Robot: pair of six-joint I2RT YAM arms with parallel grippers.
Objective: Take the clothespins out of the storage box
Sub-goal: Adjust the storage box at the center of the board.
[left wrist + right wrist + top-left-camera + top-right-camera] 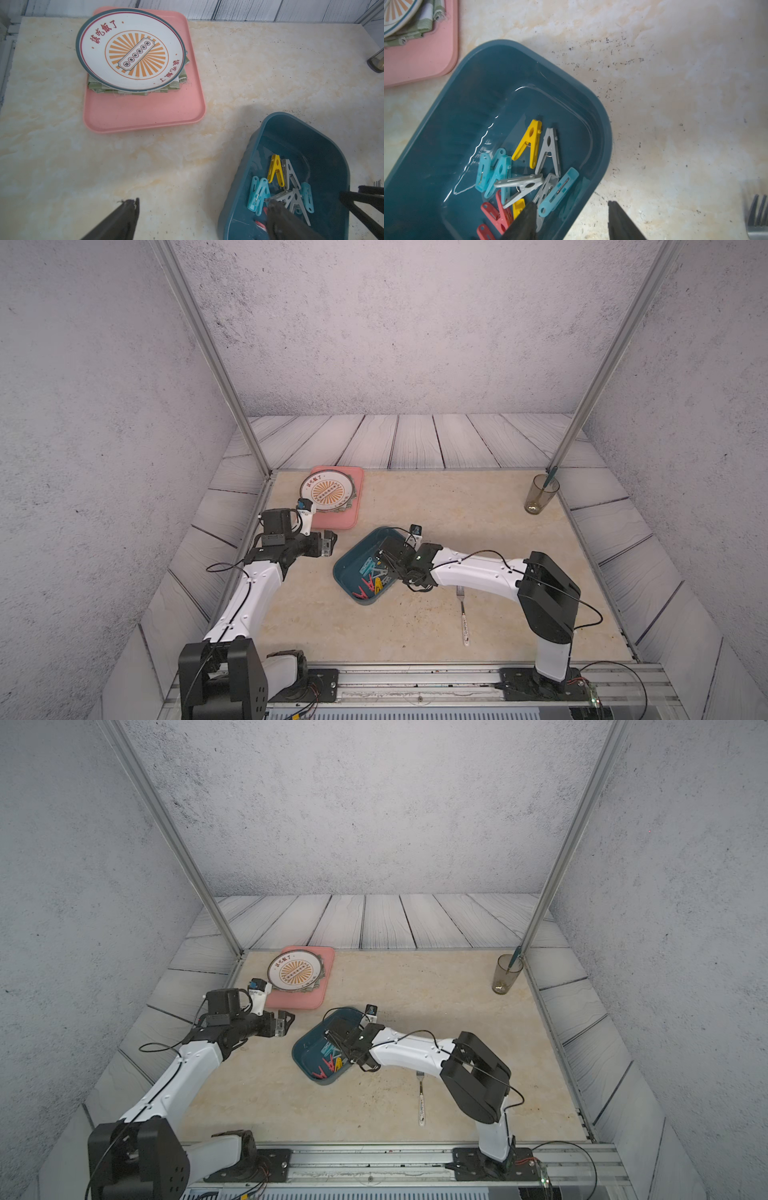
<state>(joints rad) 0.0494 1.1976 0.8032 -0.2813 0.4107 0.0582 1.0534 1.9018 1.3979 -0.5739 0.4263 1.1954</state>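
The dark teal storage box (347, 562) lies skewed mid-table, also seen in the wrist views (467, 124) (301, 141). Several clothespins (374, 580) in red, yellow, light blue and grey are heaped in its near end (529, 166). My right gripper (388, 572) (571, 203) stands open astride the box's right wall. One of its fingers (527, 216) is over the pins inside and the other is over the table outside, with no pin held. My left gripper (330, 545) (201, 204) hovers open left of the box, near the pink tray, with nothing between its fingers.
A pink tray (340, 520) carrying a patterned plate (326, 491) on folded green cloth sits at the back left. A metal fork (463, 614) lies on the table just right of the box (758, 218). A glass (540, 495) with a stick in it stands at the back right corner.
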